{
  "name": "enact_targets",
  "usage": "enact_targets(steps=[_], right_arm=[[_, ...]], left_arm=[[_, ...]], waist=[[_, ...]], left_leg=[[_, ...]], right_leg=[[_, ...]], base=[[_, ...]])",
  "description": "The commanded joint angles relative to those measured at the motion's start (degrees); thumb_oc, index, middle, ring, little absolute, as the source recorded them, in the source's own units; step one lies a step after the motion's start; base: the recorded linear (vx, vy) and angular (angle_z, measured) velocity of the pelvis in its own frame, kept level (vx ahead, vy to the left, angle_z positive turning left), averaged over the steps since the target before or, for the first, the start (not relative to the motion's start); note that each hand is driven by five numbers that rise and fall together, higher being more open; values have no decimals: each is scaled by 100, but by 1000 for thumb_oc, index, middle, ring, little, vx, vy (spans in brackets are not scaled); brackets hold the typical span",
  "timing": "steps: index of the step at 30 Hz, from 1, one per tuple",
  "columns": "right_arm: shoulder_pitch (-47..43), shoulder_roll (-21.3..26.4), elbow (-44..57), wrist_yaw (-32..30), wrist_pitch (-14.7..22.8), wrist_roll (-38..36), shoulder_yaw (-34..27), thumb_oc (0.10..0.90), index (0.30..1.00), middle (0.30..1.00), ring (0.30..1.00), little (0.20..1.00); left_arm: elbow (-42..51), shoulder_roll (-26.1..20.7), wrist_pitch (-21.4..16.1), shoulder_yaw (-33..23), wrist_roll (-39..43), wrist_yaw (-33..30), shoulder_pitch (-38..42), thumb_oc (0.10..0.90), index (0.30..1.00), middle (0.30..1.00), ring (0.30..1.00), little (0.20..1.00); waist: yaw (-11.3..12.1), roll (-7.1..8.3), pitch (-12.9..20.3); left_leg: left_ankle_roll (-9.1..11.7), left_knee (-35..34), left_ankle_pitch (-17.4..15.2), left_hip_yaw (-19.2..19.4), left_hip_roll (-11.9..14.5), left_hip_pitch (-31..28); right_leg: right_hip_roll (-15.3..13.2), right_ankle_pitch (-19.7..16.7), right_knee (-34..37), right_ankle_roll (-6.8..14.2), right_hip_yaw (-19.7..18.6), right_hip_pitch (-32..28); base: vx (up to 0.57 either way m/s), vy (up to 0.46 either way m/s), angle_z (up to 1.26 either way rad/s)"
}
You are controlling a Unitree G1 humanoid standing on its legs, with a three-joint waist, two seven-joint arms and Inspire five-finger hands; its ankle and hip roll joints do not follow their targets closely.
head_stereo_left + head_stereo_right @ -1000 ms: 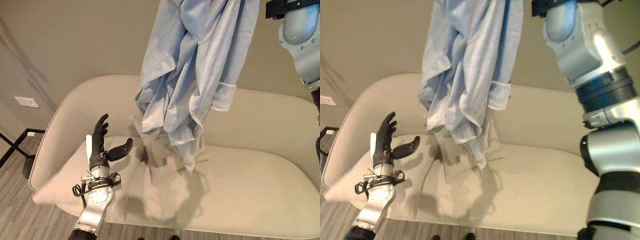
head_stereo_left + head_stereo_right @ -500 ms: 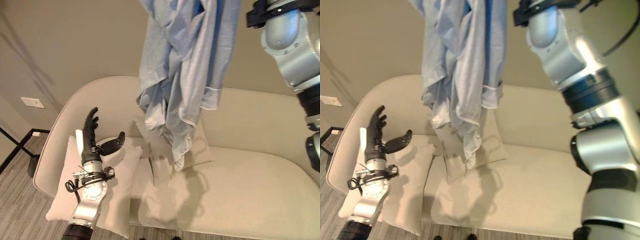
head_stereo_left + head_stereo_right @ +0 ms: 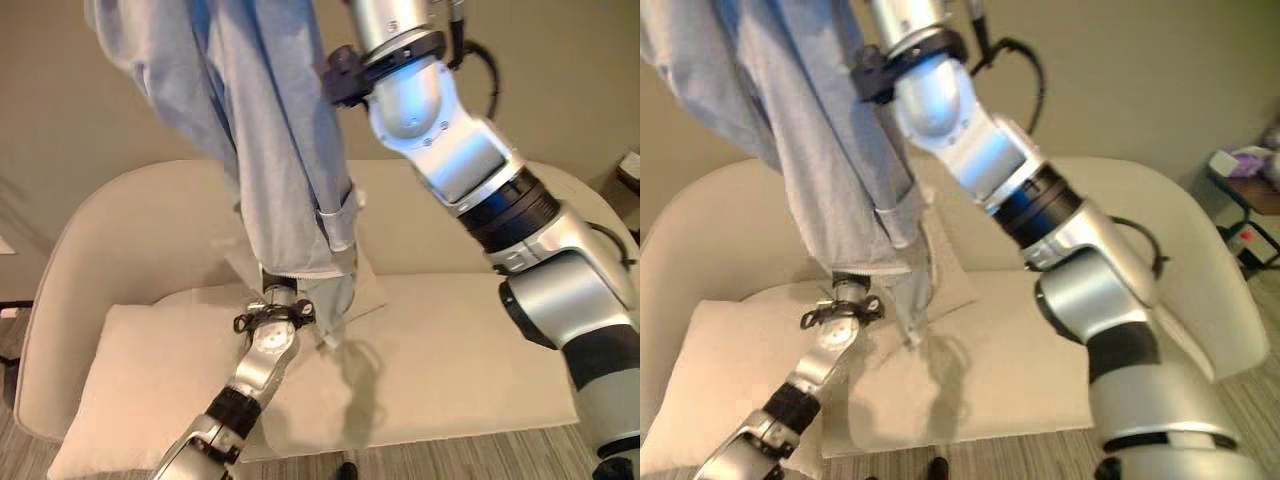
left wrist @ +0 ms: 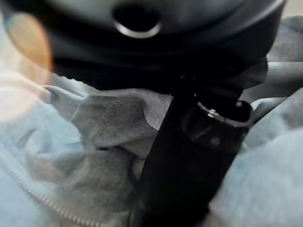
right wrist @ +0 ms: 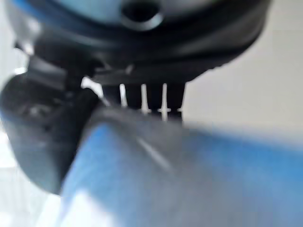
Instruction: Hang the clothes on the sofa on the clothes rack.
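My right arm's casing [image 3: 450, 150] is showing as smooth, glossy silver-grey metal or plastic with matt black bands. The shirt [image 3: 270, 130] is looking like thin, soft, matt light-blue woven cloth, creasing in loose folds, with a stitched hem. My left robot hand [image 4: 199, 142] is appearing as dark, slightly glossy plastic against that cloth. The sofa [image 3: 460, 340] and its cushion [image 3: 130, 380] are wearing a matt, fine-textured beige fabric. The floor [image 3: 1240, 400] is looking like striped, low-pile carpet.
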State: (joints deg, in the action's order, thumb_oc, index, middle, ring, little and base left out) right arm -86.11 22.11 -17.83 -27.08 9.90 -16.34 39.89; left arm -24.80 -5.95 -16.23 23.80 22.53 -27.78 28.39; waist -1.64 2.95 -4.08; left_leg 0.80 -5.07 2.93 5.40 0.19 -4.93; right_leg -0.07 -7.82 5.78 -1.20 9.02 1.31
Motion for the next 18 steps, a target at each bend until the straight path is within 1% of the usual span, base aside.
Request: enact_targets(steps=[1,2,3,8,9,12,14,15,16,17,18], right_arm=[[-715,134,-118,-40,664,-706,-359,400,300,300,300,300],[-700,84,-49,16,707,-865,-318,400,300,300,300,300],[-682,80,33,108,792,-1128,-236,400,300,300,300,300],[-662,161,30,171,844,-1363,-172,400,300,300,300,300],[-624,354,-5,142,834,-1434,-204,400,300,300,300,300],[-546,590,5,104,817,-1429,-295,400,300,300,300,300],[-462,836,34,111,803,-1393,-391,400,300,300,300,300],[-442,963,49,110,791,-1371,-423,400,300,300,300,300],[-435,963,53,111,790,-1371,-426,400,300,300,300,300],[-401,1106,69,116,789,-1346,-474,400,300,300,300,300],[-263,1464,151,143,790,-1315,-596,400,300,300,300,300]], left_arm=[[-230,87,-549,82,-64,-135,846,800,900,900,900,900],[-304,122,-527,58,-96,-178,898,800,900,900,900,900],[-425,127,-463,0,-188,-281,924,400,300,300,300,300],[-419,107,-507,-176,-152,-357,813,400,300,300,300,300],[-230,6,-553,-430,-85,-480,604,400,300,300,300,300],[215,-164,-614,-781,-85,-564,255,400,300,300,300,300],[603,-324,-661,-1075,-162,-626,-79,400,300,300,300,300],[769,-382,-664,-1183,-193,-636,-224,400,300,300,300,300],[789,-384,-653,-1182,-197,-638,-240,400,300,300,300,300],[936,-442,-676,-1328,-240,-655,-393,400,300,300,300,300],[1400,-600,-697,-1659,-333,-644,-873,400,300,300,300,300]], waist=[[157,142,703],[123,138,705],[48,118,712],[-3,96,720],[-20,89,708],[5,89,706],[61,93,694],[82,96,689],[80,98,693],[107,94,677],[184,98,641]], left_leg=[[203,7,-494,-80,82,12],[206,7,-497,-49,87,4],[211,7,-501,10,97,-13],[217,7,-512,95,120,-24],[224,7,-505,131,131,-31],[229,7,-505,148,142,-23],[236,7,-498,133,146,-11],[240,7,-493,119,148,-4],[240,7,-493,117,148,-4],[244,7,-487,106,151,8],[253,7,-468,73,159,36]], right_leg=[[-334,868,-78,603,-79,-728],[-333,859,-78,604,-103,-719],[-326,841,-78,605,-163,-698],[-307,820,-78,607,-237,-664],[-287,813,-78,610,-265,-646],[-273,823,-78,608,-273,-629],[-260,835,-78,603,-248,-627],[-258,839,-78,602,-230,-625],[-258,839,-78,601,-228,-626],[-257,842,-78,602,-218,-622],[-250,846,-78,603,-185,-612]], base=[[6,-3,-20],[16,2,-12],[14,3,-8],[9,-8,-15],[4,-27,-8],[14,-33,-11],[24,-36,-11],[11,-22,-7],[0,0,0],[11,-31,4],[14,-44,1]])
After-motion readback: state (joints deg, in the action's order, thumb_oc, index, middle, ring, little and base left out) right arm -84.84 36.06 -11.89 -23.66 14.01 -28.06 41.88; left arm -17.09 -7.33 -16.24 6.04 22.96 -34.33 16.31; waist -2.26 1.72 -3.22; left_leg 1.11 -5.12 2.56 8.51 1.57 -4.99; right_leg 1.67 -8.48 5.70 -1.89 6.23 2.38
